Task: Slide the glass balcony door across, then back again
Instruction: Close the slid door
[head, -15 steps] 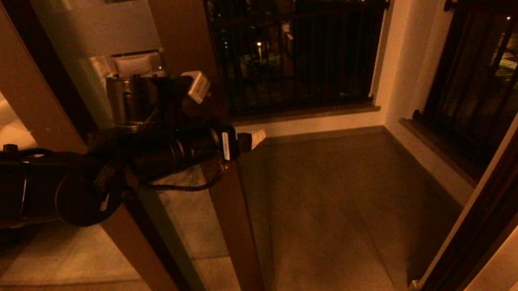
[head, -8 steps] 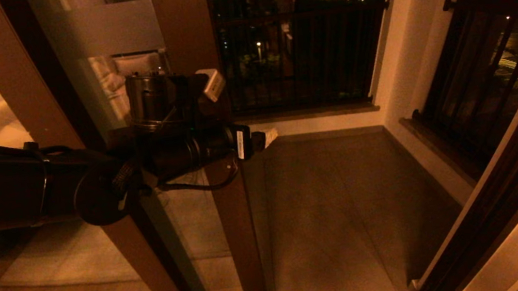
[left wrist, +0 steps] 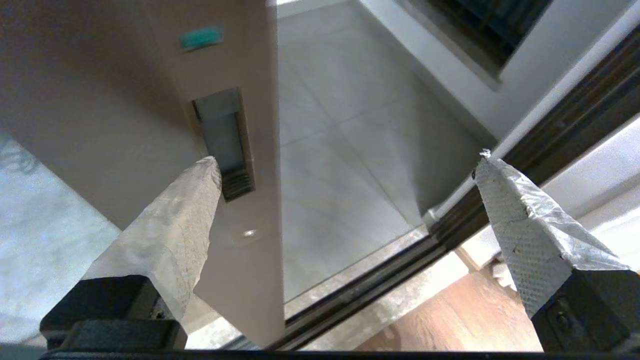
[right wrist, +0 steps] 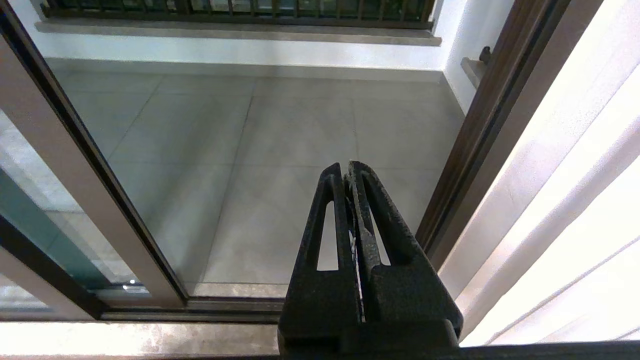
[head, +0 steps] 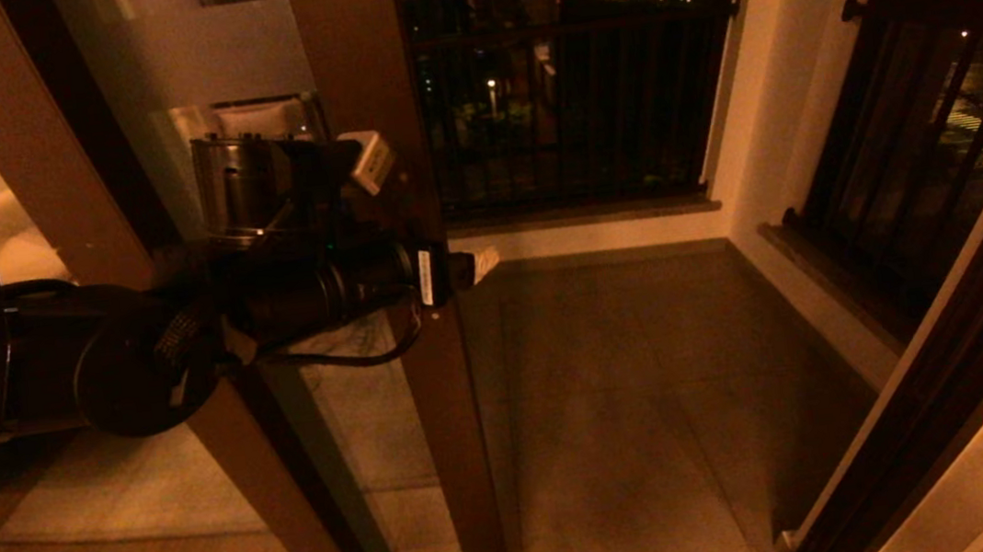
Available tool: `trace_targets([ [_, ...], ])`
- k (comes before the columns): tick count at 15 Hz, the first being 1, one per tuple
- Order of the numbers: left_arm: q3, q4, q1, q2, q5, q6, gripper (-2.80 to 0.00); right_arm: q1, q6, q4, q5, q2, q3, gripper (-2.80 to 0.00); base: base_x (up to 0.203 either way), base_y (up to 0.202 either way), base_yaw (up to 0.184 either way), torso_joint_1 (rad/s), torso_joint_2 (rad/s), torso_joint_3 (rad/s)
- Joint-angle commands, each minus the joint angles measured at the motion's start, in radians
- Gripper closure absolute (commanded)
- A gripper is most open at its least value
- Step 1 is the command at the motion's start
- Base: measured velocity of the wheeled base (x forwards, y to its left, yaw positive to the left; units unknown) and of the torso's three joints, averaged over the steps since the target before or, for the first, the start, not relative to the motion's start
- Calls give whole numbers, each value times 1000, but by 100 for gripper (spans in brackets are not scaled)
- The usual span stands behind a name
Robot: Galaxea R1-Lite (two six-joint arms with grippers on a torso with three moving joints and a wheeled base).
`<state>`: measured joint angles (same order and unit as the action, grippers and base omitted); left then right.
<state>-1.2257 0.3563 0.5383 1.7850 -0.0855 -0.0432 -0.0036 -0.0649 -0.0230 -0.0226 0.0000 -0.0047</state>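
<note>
Brown framing marks the glass balcony door [head: 261,200], which stands on the left of the opening with its leading stile [head: 428,367] roughly at the middle of the head view; the tiled balcony floor [head: 654,405] lies bare to its right, and the black-barred railing [head: 564,101] closes the far side. The left gripper [left wrist: 345,170] is at that stile at mid height, spread as wide as it goes and holding nothing. In the left wrist view one taped fingertip [left wrist: 200,185] sits against the edge of the recessed pull [left wrist: 225,145] in the stile's face, while the other hangs free over the floor, so the stile's edge lies between the two. The right gripper [right wrist: 347,180] is parked low, its fingers pressed together and empty, pointing forward, nearly level.

Judging by the wide gap, the door looks partly or fully open, and which pass is under way I cannot tell. The next move calls for a firm sideways push with the finger bearing flat on the stile or hooked in the pull, kept level so it does not slip off the smooth frame.
</note>
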Motion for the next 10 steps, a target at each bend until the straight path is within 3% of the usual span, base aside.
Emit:
trace_targets([
  [1,-9,5,-3,24,-1,-1,-280,-1,-1,0,0,2,0,0,0,0,0,0,0,0],
  [10,-93,10,4,106,-4,-1,-280,-1,-1,0,0,2,0,0,0,0,0,0,0,0],
])
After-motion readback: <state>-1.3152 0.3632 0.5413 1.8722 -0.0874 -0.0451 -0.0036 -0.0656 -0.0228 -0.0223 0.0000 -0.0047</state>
